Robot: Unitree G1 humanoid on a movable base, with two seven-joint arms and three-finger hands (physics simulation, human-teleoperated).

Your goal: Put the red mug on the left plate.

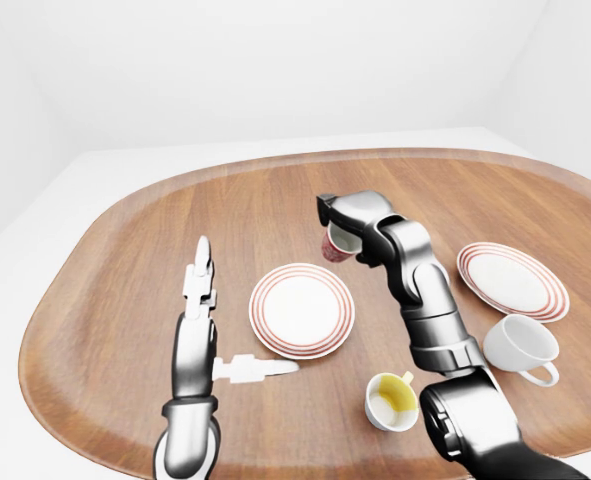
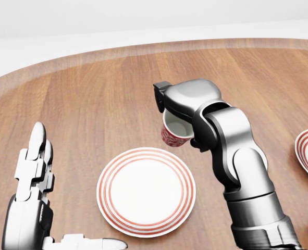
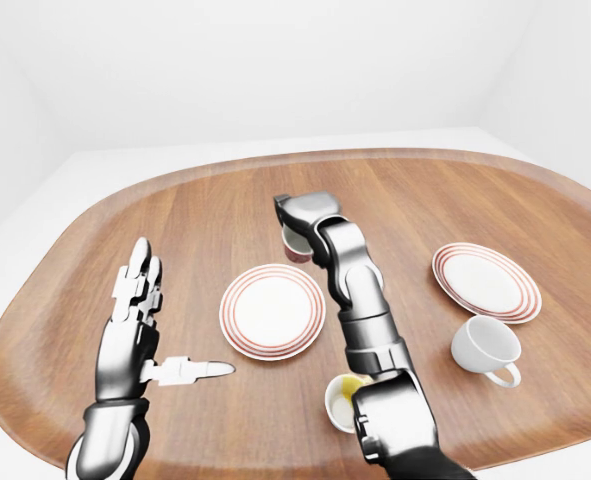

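The red mug (image 2: 173, 132) hangs tilted in the air just above and beyond the top right rim of the left plate (image 2: 146, 191), a white plate with red rings. My right hand (image 2: 169, 107) is shut on the mug from above, its arm reaching in from the lower right. Left of that plate, my left hand (image 2: 36, 205) is open, fingers straight and thumb pointing toward the plate. A second red-ringed plate (image 1: 512, 279) lies at the right.
A white cup (image 1: 520, 346) stands below the right plate, and a yellow cup (image 1: 391, 400) sits near the bottom beside my right arm. The brown wooden table (image 1: 125, 260) has a raised rounded rim.
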